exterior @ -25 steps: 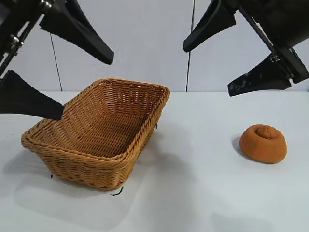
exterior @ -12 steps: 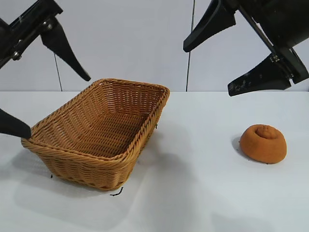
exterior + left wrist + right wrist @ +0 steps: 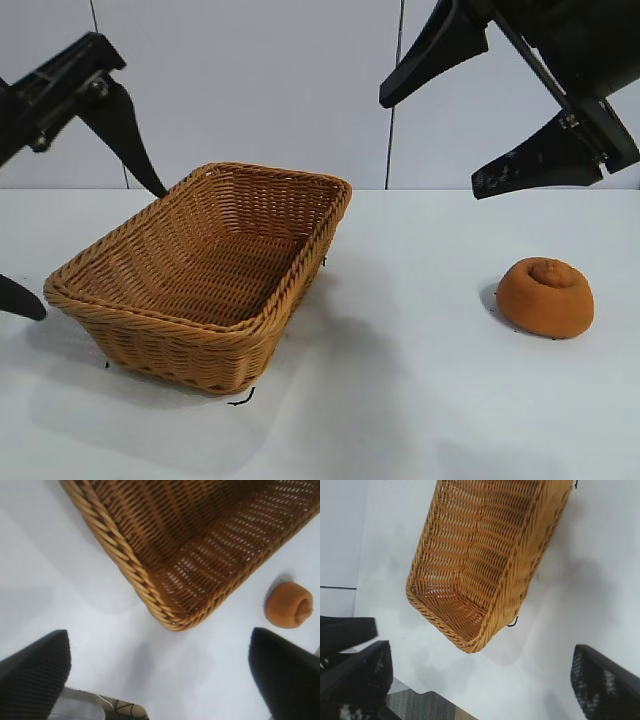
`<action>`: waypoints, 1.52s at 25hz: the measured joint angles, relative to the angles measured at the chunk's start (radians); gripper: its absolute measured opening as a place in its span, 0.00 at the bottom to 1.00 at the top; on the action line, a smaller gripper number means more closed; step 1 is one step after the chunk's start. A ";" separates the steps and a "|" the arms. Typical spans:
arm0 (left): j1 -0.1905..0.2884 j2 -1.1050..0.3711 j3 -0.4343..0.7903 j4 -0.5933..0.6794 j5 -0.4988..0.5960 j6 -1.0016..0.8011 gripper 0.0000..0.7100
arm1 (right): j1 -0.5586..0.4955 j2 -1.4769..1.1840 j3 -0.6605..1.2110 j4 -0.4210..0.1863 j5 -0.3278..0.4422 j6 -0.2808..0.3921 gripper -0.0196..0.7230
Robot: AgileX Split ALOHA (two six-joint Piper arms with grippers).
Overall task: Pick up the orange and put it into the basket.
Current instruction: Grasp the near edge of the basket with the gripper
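step in hand, as i judge it: reach for the basket; nothing grasped yet. the orange sits on the surface (image 3: 420,400) at the right side, well apart from the basket (image 3: 210,270), which stands at the left.

my right end effector (image 3: 455,120) hangs high above the surface, between basket and orange, fingers spread wide and holding nothing. my left end effector (image 3: 80,250) is at the left side of the basket, also spread wide and empty, one finger above the rim, the other low by the basket's near-left corner.

to pick up the orange well: the right arm is the nearer one, so i would bring it over the orange, centre the swirl nub between the fingers, descend with them spread, and close low on the dome's flanks. it looks soft, so gentle closure. lift above the braided rim before crossing.

hidden or poor:
- the right wrist view shows basket and surface only; the orange is out of frame.
- the left wrist view catches the orange (image 3: 289,605) beyond the basket corner.
- the lower left finger is cut off at the exterior view's edge.
- the small dark marks on the surface by the basket base are possibly tape or thread.
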 joint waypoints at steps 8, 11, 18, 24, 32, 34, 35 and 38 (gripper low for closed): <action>-0.011 0.165 0.000 0.000 -0.125 -0.080 0.97 | 0.000 0.000 0.000 0.000 0.000 0.000 0.96; -0.011 0.229 -0.017 0.004 -0.150 -0.099 0.97 | 0.000 0.000 0.000 0.000 0.000 0.000 0.96; 0.002 0.334 -0.032 0.068 -0.205 -0.103 0.97 | 0.000 0.000 0.000 0.000 0.000 0.000 0.96; 0.004 0.355 -0.032 0.078 -0.230 -0.103 0.97 | 0.000 0.000 0.000 0.000 0.000 0.000 0.96; 0.004 0.394 -0.032 0.078 -0.282 -0.133 0.97 | 0.000 0.000 0.000 0.001 0.003 0.000 0.96; 0.004 0.394 -0.032 0.078 -0.293 -0.133 0.97 | 0.000 0.000 0.000 0.001 0.003 0.000 0.96; 0.004 0.394 -0.032 0.078 -0.294 -0.136 0.97 | 0.000 0.000 0.000 0.001 0.003 0.000 0.96; 0.004 0.394 -0.032 0.078 -0.298 -0.136 0.97 | 0.000 0.000 0.000 0.001 0.003 0.000 0.96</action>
